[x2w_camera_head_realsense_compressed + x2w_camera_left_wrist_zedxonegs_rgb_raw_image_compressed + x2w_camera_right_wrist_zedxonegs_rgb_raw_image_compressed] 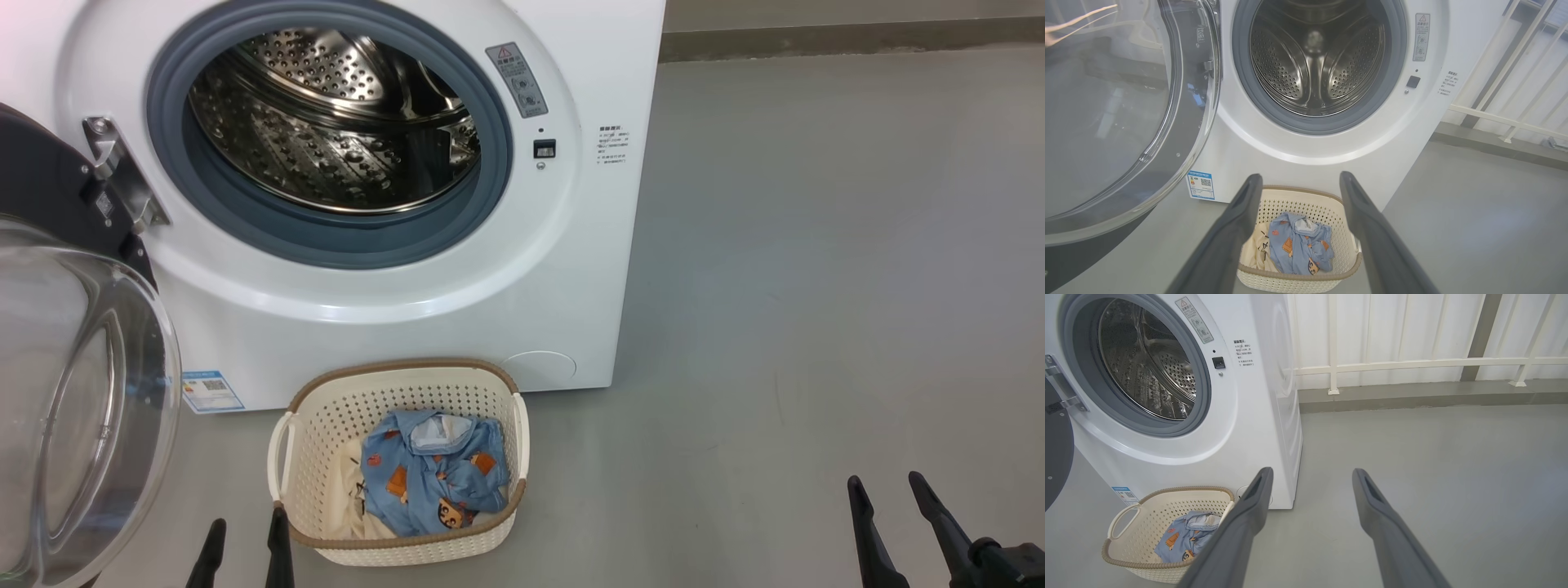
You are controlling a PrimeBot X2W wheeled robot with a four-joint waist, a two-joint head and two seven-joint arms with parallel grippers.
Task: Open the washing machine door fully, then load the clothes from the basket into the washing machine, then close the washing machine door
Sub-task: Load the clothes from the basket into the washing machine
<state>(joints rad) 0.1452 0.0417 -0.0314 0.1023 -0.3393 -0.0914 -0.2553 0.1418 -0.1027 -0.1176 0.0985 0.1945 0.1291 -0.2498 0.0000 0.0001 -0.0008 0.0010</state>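
Washing machine door (pixel 73 392) hangs wide open at left, baring the drum (pixel 326 122). Basket (pixel 392 384) of clothes (pixel 433 478) sits on the floor (pixel 775 286) at lower centre, within reach. Left fingers (pixel 212 559) and right fingers (pixel 869 531) spread apart, empty.

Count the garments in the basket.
2 that I can tell apart: a blue printed garment in the middle of the basket, a cream garment against its left wall. The blue heap may hold more than one piece; others may lie beneath.

The washing machine (pixel 563 269) is seen upper left, the washing machine door (pixel 82 392) swung open at left; the clothes (pixel 433 482) are heaped in the basket (pixel 326 441), lower centre.
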